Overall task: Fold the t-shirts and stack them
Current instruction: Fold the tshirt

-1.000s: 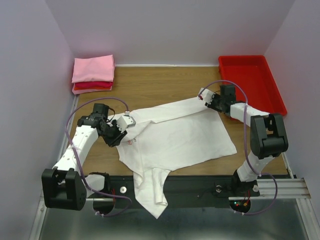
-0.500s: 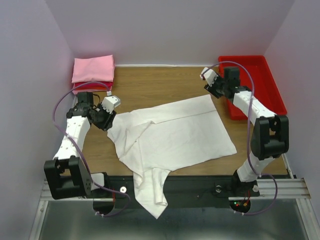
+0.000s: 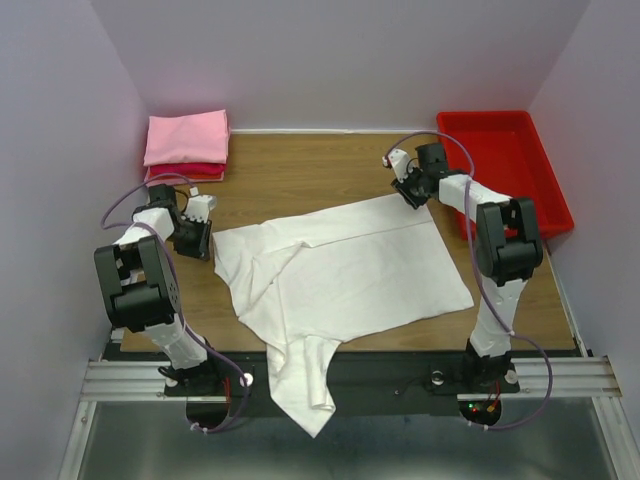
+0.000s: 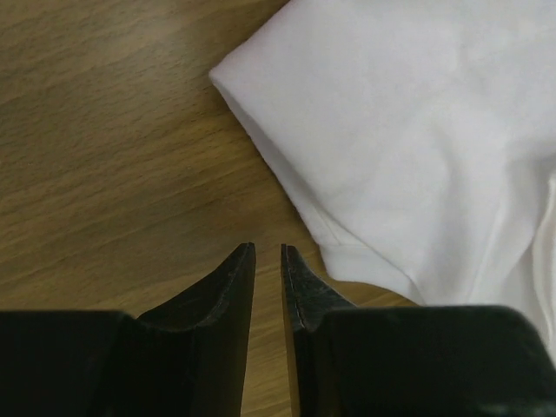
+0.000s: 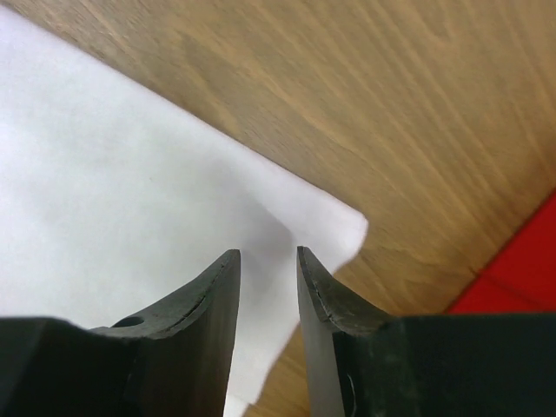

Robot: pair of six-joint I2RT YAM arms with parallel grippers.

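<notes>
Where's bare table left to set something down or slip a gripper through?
Biggest free patch: the wood along the far wall, between the folded stack and the red tray, beyond the white t-shirt. Crowded: the middle, under that shirt, and its far corners, where the left gripper and right gripper sit.
</notes>
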